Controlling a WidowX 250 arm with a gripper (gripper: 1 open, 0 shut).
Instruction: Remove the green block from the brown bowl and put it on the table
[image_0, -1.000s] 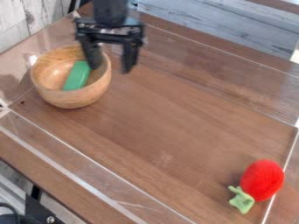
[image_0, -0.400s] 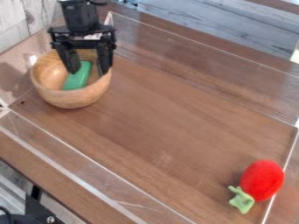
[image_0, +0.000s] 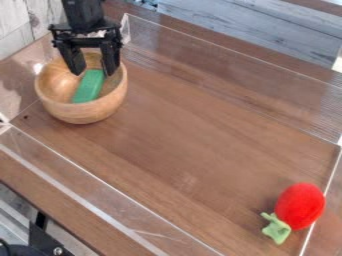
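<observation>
Green block (image_0: 88, 87) under wide-open pincer (image_0: 88, 68).

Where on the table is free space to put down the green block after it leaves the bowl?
The widest bare patch of the table is its middle, between the brown bowl and the red plush fruit. The near-left strip in front of the bowl is also free. The far-left corner is crowded: there the open gripper hangs over the green block.
</observation>
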